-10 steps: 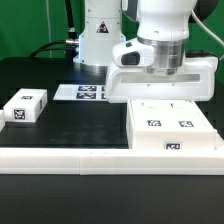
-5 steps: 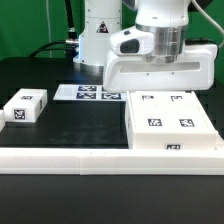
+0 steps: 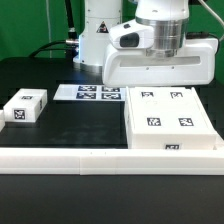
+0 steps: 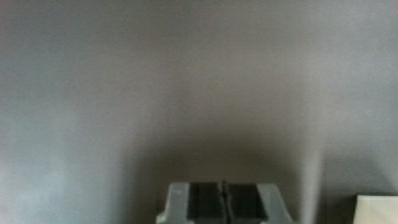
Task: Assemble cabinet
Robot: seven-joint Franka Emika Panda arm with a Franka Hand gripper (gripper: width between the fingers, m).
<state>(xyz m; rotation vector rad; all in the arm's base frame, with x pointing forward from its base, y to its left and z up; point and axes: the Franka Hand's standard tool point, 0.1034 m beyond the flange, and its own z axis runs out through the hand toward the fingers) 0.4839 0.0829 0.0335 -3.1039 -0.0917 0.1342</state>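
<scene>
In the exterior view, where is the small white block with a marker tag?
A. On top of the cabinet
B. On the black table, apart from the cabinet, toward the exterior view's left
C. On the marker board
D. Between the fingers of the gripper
B: the small white block lies on the black table, with a wide bare stretch between it and the cabinet, which stands toward the exterior view's right.

The cabinet [image 3: 170, 122] looks smooth matt white plastic; the table [image 3: 80, 120] matt black.
</scene>
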